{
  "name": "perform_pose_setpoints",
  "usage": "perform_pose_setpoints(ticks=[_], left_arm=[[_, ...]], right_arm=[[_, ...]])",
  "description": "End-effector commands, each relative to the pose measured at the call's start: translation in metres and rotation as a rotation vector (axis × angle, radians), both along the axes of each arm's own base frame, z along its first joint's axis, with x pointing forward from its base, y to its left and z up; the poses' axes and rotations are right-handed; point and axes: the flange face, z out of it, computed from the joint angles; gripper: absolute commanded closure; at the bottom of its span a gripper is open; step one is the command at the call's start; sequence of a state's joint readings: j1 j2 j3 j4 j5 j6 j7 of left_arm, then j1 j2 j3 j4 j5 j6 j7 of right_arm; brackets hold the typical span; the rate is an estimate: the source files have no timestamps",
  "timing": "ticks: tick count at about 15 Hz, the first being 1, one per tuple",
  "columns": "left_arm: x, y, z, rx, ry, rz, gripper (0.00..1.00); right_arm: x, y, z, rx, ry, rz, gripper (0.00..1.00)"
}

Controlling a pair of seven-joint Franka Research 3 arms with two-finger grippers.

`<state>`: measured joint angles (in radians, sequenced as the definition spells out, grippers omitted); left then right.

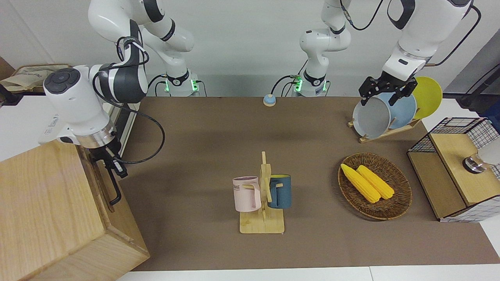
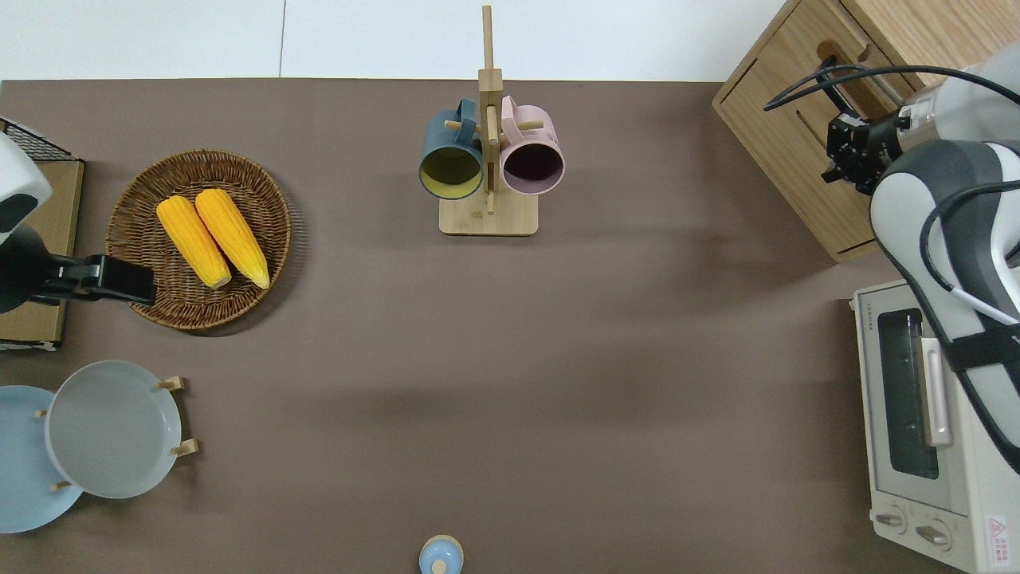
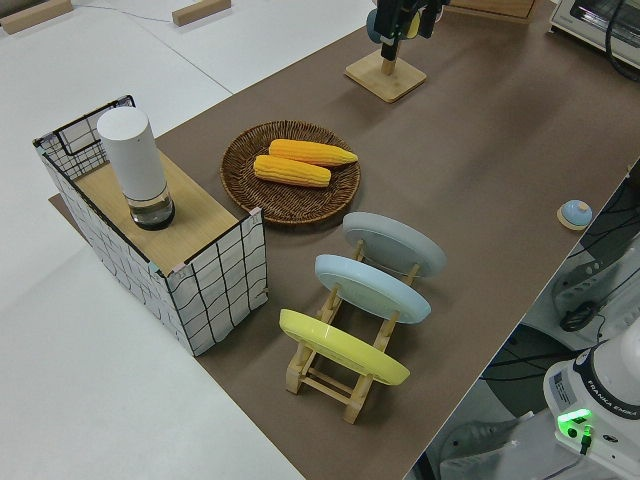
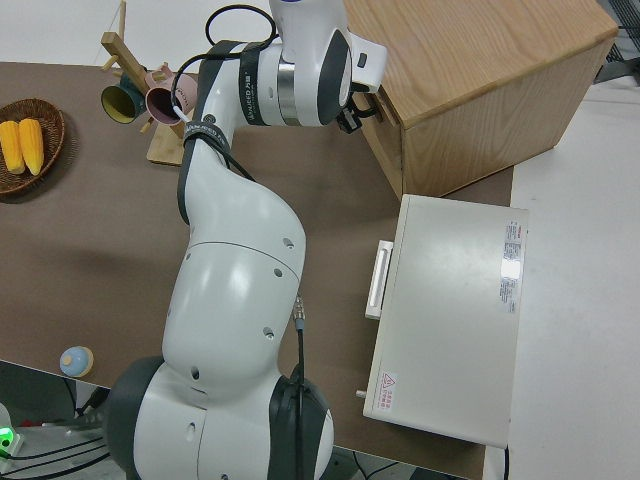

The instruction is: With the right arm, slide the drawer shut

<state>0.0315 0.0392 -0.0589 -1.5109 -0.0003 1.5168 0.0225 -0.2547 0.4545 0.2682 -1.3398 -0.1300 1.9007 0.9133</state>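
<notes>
Pale wooden cabinet (image 1: 50, 210) at the right arm's end of the table, its drawer (image 2: 805, 119) nearly flush with the cabinet front, right gripper (image 2: 846, 151) at the drawer's black bar handle (image 1: 112, 186) (finger spread cannot be told), left arm parked.

The black two-finger right gripper (image 1: 106, 159) sits against the wide light-wood drawer front (image 1: 102, 183) at the frame's middle left; whether its fingers are apart or together cannot be told. In the right side view the white arm hides it almost wholly. The big pale wooden cabinet (image 1: 47, 210) is cut by the lower left edge, the white toaster oven (image 2: 932, 430) by the overhead view's lower right edge.
</notes>
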Motion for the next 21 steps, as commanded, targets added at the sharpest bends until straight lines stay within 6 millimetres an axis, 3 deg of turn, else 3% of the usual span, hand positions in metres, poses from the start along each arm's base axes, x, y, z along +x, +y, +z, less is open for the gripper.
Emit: perform_pose_setpoints(ticks=[1,4,10,15,18,21], left_arm=[[0.002,0.001,0.004,0.016,0.005,-0.011,0.01],[0.002,0.001,0.004,0.016,0.005,-0.011,0.01],[0.002,0.001,0.003,0.016,0.006,-0.011,0.01],[0.002,0.001,0.003,0.016,0.006,-0.011,0.01],[0.002,0.001,0.004,0.016,0.005,-0.011,0.01],[0.002,0.001,0.003,0.016,0.006,-0.011,0.01]], right_arm=[[0.005,0.004,0.005,0.01,-0.004,0.037,1.0],[0.002,0.027,0.006,0.017,0.018,0.083,1.0],[-0.02,0.107,0.026,-0.012,0.076,0.309,1.0],[-0.055,0.168,0.066,-0.041,0.09,0.419,1.0],[-0.081,0.19,0.093,-0.071,0.078,0.531,1.0],[-0.109,0.199,0.115,-0.097,0.087,0.645,1.0]])
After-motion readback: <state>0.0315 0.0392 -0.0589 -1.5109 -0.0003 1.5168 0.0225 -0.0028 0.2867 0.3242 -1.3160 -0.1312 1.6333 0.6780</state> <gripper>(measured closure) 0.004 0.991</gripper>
